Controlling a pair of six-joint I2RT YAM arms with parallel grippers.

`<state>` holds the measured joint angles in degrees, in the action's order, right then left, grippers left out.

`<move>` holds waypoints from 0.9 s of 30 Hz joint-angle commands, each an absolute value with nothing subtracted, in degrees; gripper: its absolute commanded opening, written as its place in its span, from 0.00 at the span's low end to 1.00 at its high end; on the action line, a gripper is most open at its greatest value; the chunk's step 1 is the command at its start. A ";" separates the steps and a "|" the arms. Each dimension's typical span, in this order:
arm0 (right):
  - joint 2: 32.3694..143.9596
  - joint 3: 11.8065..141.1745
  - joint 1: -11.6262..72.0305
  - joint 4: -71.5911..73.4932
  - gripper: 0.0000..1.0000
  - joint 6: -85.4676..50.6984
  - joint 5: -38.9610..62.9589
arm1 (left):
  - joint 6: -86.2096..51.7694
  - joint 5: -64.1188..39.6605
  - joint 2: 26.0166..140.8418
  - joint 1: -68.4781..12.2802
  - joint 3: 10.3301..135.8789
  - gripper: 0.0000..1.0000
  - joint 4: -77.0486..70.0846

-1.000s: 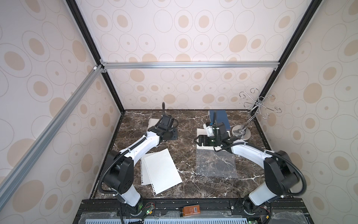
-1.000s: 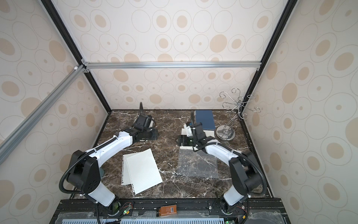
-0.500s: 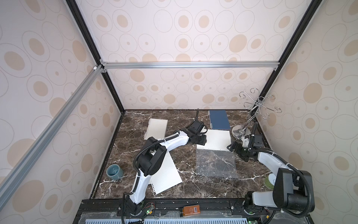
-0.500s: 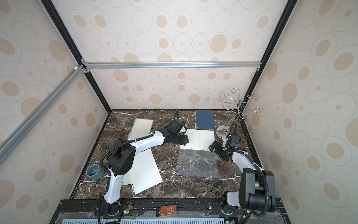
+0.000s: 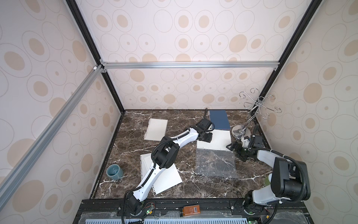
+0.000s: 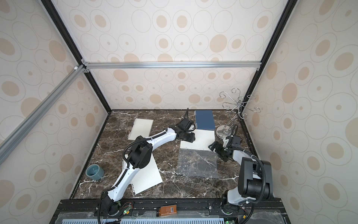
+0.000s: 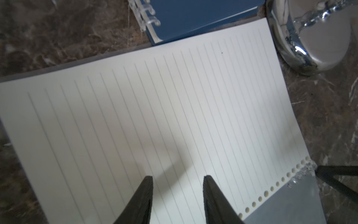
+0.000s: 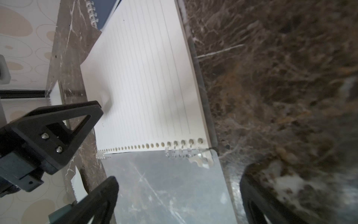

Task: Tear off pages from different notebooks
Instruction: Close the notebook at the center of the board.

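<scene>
Loose pages (image 5: 170, 177) already lie toward the near left of the desk (image 5: 135, 139), so the step in hand looks to be the larger notebook (image 5: 215, 140). It lies open toward the far right corner, with its clear cover (image 5: 215, 163) folded out toward the near edge. The dark-blue notebook (image 5: 219, 119) sits just behind it at the far edge, and the small notebook (image 5: 156, 129) lies well apart toward the far left.

The left tool (image 7: 177, 177) hangs over the lined top page (image 7: 155, 108), its jaws narrowly parted with nothing between them. The right tool (image 5: 235, 152) stands spread wide and empty just beside the notebook's right end, near the coil (image 8: 180, 151).

To do this well, the left tool should likely press flat on the book close to the coil and pin the stack. The right tool should pinch only the top sheet at its free corner, not the cover. It should then peel along the row of holes rather than straight up, so each hole gives in turn. Whether some holes are already free of the coil I cannot tell. The metal stand (image 5: 240, 131) sits just beside the page, so the pull needs to steer clear of its base.
</scene>
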<state>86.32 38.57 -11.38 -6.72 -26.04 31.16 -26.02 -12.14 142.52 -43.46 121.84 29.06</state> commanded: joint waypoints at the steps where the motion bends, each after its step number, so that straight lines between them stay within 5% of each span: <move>1: 89.75 36.80 -11.60 -8.00 1.00 -25.58 31.69 | -24.35 -10.75 143.76 -42.99 122.94 0.43 34.17; 27: 74.23 20.33 2.69 0.90 0.97 -41.35 37.85 | -24.39 -10.04 142.90 -39.40 113.93 0.41 32.96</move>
